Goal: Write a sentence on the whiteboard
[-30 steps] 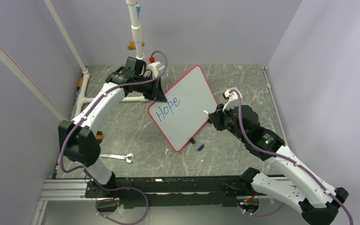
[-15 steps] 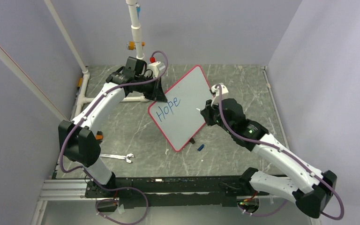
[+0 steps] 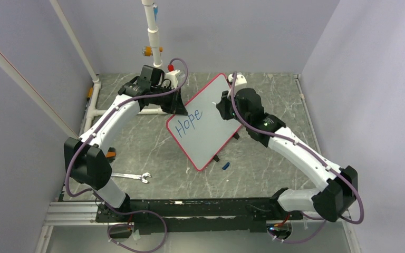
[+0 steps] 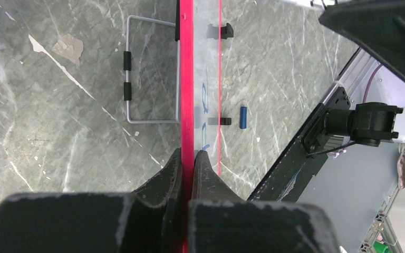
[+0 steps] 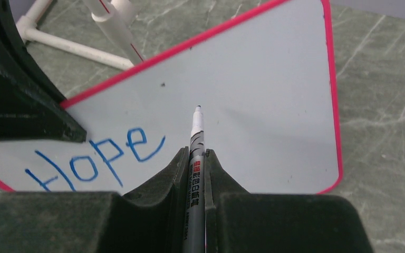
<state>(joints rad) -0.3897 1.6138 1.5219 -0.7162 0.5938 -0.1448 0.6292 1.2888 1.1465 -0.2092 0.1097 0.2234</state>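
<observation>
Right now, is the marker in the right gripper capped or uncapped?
Uncapped: the marker held in the right gripper shows its bare tip, pointing at the whiteboard.

Right wrist camera: the marker (image 5: 196, 139) is sitting in the right pincer (image 5: 196, 155), but its rear end is running off the bottom edge. Its barrel print is coming out too small to read, and whether the tip is touching the whiteboard (image 5: 263, 105) is not showing. From above, that pincer is showing plainly over the right part of the whiteboard. Edge-on in the left wrist view, the sentence (image 4: 205, 126) is showing only as unreadable blue flecks.
</observation>
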